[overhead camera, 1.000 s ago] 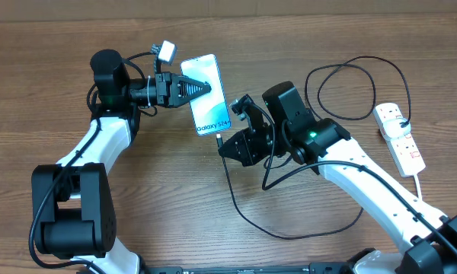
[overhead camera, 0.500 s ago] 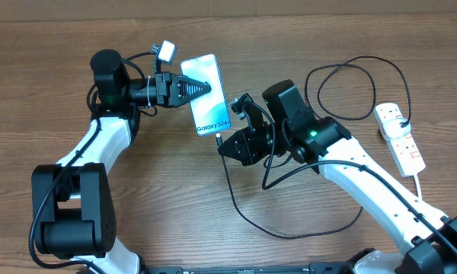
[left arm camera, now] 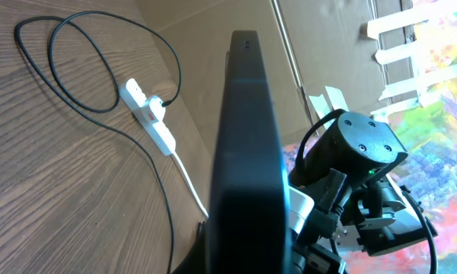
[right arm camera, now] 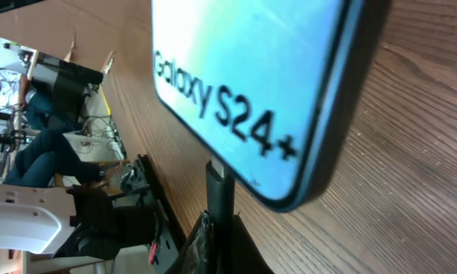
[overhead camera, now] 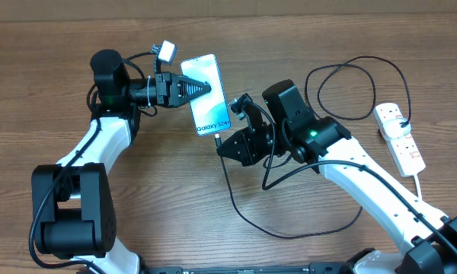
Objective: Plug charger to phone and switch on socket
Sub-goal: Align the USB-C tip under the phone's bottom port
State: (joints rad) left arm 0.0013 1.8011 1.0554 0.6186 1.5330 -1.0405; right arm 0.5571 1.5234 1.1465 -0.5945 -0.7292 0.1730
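Left gripper [overhead camera: 201,89]: closed on the phone [overhead camera: 212,115], clamping its long left edge. The phone is a slim rigid slab with a glossy pale-blue screen facing up, near the middle of the wood-grain table [overhead camera: 160,198]. In the left wrist view it shows only as a thin dark matte edge [left arm camera: 247,152]. At the phone's lower short edge, the plug [right arm camera: 219,190], a small dark stub, meets the port just below the "S24+" lettering. It touches the rim, but I cannot tell whether it is fully seated. Right gripper [overhead camera: 225,144]: closed around the plug end of the charger [overhead camera: 247,217], to judge by the stub rising from between its dark fingers. From there the thin, limp black cable drops toward the near edge, curls right under the arm, and makes a wide loop that ends at the socket [overhead camera: 400,137]. The socket is a hard white plastic strip at far right, well apart from both grippers, with a white cord [overhead camera: 420,180] trailing off it. Its red switches [overhead camera: 413,156] are too small to read. Status, as a judgement: the plug-in step is at or near completion, seating is unconfirmed, and the switch is not yet attended to.
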